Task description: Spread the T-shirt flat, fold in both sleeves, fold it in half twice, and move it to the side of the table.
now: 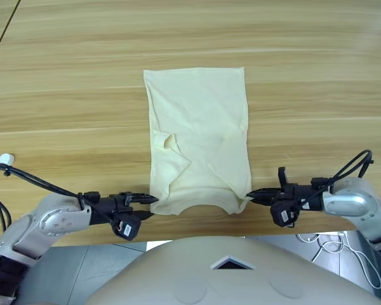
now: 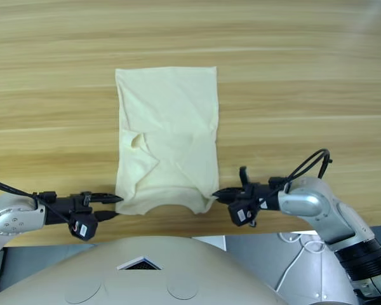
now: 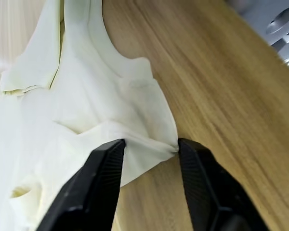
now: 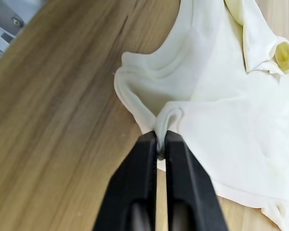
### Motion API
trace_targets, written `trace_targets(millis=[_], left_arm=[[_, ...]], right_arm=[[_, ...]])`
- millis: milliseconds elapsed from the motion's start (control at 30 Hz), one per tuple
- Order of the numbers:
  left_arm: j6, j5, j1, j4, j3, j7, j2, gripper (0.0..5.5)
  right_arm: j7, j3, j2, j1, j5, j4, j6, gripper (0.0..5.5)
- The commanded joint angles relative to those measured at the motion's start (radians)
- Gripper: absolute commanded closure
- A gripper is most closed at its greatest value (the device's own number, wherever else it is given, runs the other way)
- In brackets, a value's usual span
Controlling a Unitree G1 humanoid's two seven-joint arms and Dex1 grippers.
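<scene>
Two corners in play: the T-shirt (image 1: 200, 136) near corners, likely for lifting into the first half-fold.
T-shirt: sleeves in, a narrow strip on the table (image 1: 317, 76), collar by its near edge.
Left gripper (image 3: 149, 149): fingers spread around its corner.
Right gripper (image 4: 160, 139): fingers pressed together, pinching its corner.

One T-shirt (image 1: 199, 136), one table (image 1: 317, 76), two grippers (left gripper (image 1: 154, 203), right gripper (image 1: 249, 194)).
</scene>
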Motion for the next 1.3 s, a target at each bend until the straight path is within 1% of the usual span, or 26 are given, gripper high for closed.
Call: trace_targets(millis=[33,233,333,400,533,667,800,1000,1167,1300], left_arm=[[-0.004,0.016,-0.016,0.014,0.000,0.005,-0.001,4.06],[-0.019,0.007,-0.015,0.013,-0.011,0.009,-0.002,5.12],[-0.025,-0.003,-0.015,0.011,-0.013,0.008,-0.003,5.49],[-0.037,-0.020,-0.015,0.009,-0.013,0.009,-0.002,5.50],[-0.064,-0.124,0.007,-0.050,0.008,0.013,0.009,5.50],[-0.108,-0.192,0.036,-0.075,0.030,0.014,0.026,5.50],[-0.134,-0.243,0.063,-0.090,0.076,0.025,0.025,5.50],[-0.210,-0.264,0.192,-0.068,0.153,0.025,0.053,5.50],[-0.285,-0.327,0.291,-0.044,0.229,0.028,0.068,5.50],[-0.320,-0.398,0.308,-0.008,0.257,0.023,0.072,5.50]], right_arm=[[-0.001,0.004,0.001,-0.012,0.005,-0.012,0.009,5.50],[-0.002,0.007,0.003,-0.017,0.007,-0.012,0.011,5.50],[0.001,0.009,0.002,-0.021,0.008,-0.013,0.011,5.50],[0.005,0.010,-0.002,-0.019,0.009,-0.013,0.009,5.50],[0.002,-0.007,-0.014,-0.010,0.025,-0.024,-0.002,5.50],[0.011,-0.050,-0.062,0.030,0.078,-0.056,-0.033,5.50],[0.023,-0.089,-0.107,0.075,0.164,-0.090,-0.091,5.50],[0.022,-0.213,-0.177,0.235,0.291,-0.074,-0.253,5.50],[0.030,-0.309,-0.196,0.347,0.365,-0.043,-0.349,5.50],[0.037,-0.335,-0.189,0.372,0.366,-0.016,-0.379,5.50]])
